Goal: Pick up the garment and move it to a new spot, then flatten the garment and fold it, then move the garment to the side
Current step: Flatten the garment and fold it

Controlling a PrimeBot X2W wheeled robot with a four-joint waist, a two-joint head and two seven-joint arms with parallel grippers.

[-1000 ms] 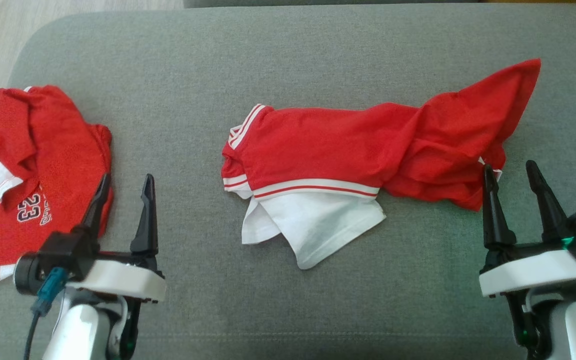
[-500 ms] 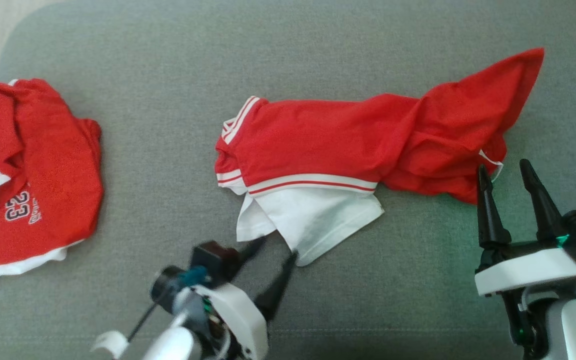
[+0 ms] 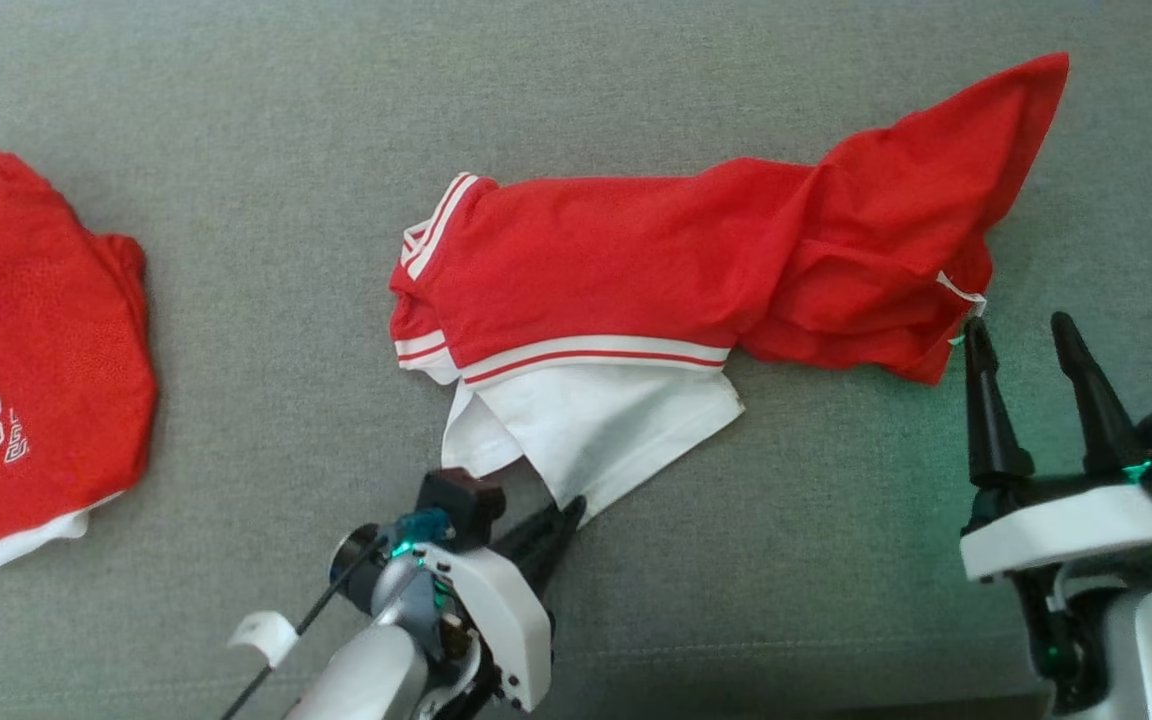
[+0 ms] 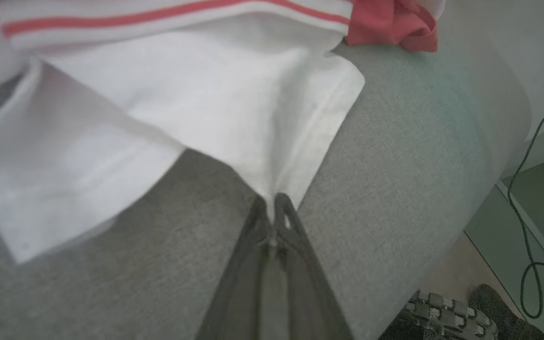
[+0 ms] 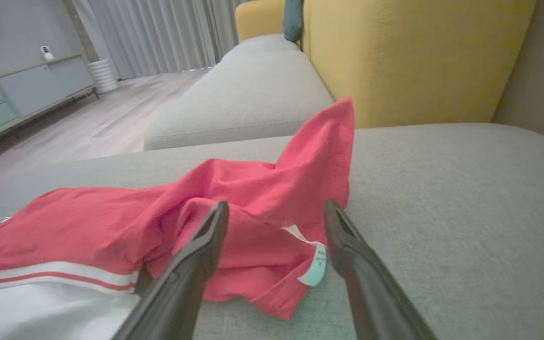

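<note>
On the grey cushion (image 3: pixel 236 150) our left gripper (image 3: pixel 569 508) pinches the jersey (image 3: pixel 616 270) by its white corner (image 4: pixel 276 179), right gripper (image 3: pixel 1019 325) open beside the red end (image 3: pixel 896 300); next we close it, lift.

Red garment (image 3: pixel 636 270) with a white-and-red striped band, its plain white hem at the left pincer (image 3: pixel 561 515); a red shirt (image 3: pixel 36 380) numbered 23 lies to its left, all on a grey cushion (image 3: pixel 236 120).

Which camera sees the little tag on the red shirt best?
The right wrist view: the tag hangs close up between the fingers of the open right pincer. The head view shows it as a tiny pale sliver beside that pincer. The left wrist view looks at the shirt's white part.
</note>
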